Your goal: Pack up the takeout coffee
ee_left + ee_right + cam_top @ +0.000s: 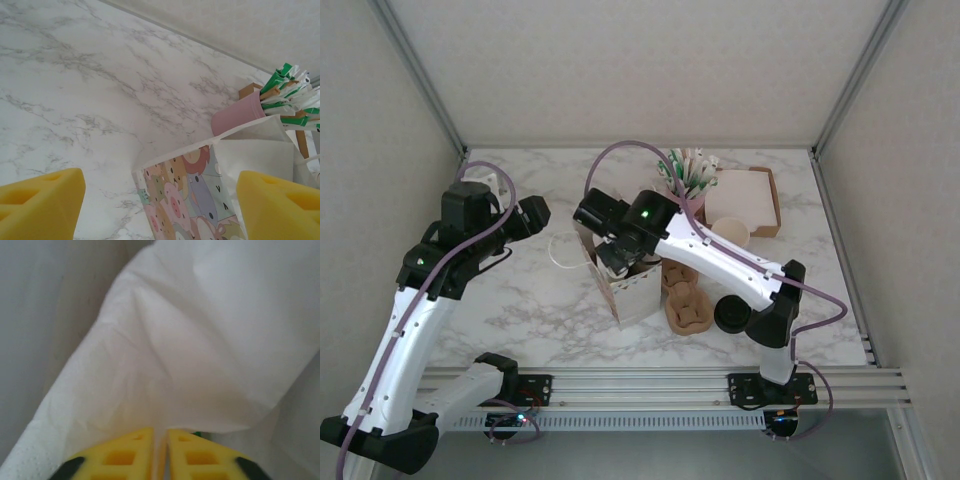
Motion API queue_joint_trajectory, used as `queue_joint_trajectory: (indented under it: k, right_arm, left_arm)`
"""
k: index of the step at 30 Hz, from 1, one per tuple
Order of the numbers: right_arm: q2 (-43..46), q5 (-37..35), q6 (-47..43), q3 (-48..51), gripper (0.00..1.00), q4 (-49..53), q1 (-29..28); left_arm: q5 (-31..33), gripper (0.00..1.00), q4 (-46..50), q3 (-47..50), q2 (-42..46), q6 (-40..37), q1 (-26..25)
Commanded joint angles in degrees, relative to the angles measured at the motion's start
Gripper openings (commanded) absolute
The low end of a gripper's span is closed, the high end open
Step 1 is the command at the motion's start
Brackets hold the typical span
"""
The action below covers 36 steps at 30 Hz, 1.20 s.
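The left claw (160, 202) gapes open at 9 o'clock of the paper bag (636, 296). The right claw (160, 452) is inside it, almost closed by white paper (195, 340); whether it grips, I cannot tell.

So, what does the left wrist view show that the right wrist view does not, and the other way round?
Only the left wrist view: the marble table, the printed outside of the paper bag, the pink cup holding green-and-white packets, and the left gripper wide open. Only the right wrist view: a creased white sheet seen very close, and the right gripper nearly shut. Both: a yellow gripper at the bottom edge, and white paper.
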<state>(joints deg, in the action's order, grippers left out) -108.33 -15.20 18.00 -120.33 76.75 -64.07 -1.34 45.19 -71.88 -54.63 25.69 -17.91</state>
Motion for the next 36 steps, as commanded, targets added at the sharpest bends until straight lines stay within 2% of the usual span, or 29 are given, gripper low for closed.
queue_joint_trajectory:
  k: [1,7,11,15,21,24,27,30,32,36]
  right_arm:
    - [1.0,-2.3,-0.5,-2.8,0.31,0.5,-0.7]
    - [5.9,-4.2,0.0,-2.7,0.47,-2.1,-0.8]
    - [8.7,-4.2,-0.7,-4.0,0.52,-3.2,-0.7]
    - [12.4,-4.7,-2.0,-4.2,0.65,-5.8,-0.8]
    - [21.3,-7.1,-5.9,1.3,0.80,-15.6,-0.7]
    - [26.9,-12.4,-9.4,8.1,0.84,-23.9,-0.7]
    - [32.4,-22.6,-13.5,16.5,0.98,-33.4,-0.7]
    - [37.0,-32.9,-23.0,26.3,0.99,-46.4,-0.6]
    - [39.7,-35.1,-26.6,32.1,0.99,-53.0,1.9]
    - [44.6,-28.8,-17.8,39.3,0.99,-53.3,15.0]
  left_arm:
    - [0.8,0.79,0.6,-0.8,1.5,0.3,-0.5]
    - [1.9,0.84,0.6,-0.3,3.1,0.6,-0.4]
    - [3.3,0.87,-0.2,0.1,3.9,0.4,-0.4]
    - [3.5,1.00,-0.8,0.0,3.9,0.2,-0.5]
    - [4.9,1.00,-2.4,-0.3,3.5,-0.5,-0.4]
    - [6.9,1.00,-3.7,-0.2,3.3,0.1,-0.4]
    - [9.7,1.00,-4.9,0.1,3.1,0.7,-0.4]
    - [14.6,1.00,-6.0,0.4,2.4,-0.5,-0.4]
    - [16.1,1.00,-8.4,1.5,1.9,-4.4,-0.4]
    - [22.7,1.00,-13.7,4.8,0.6,-7.2,-0.4]
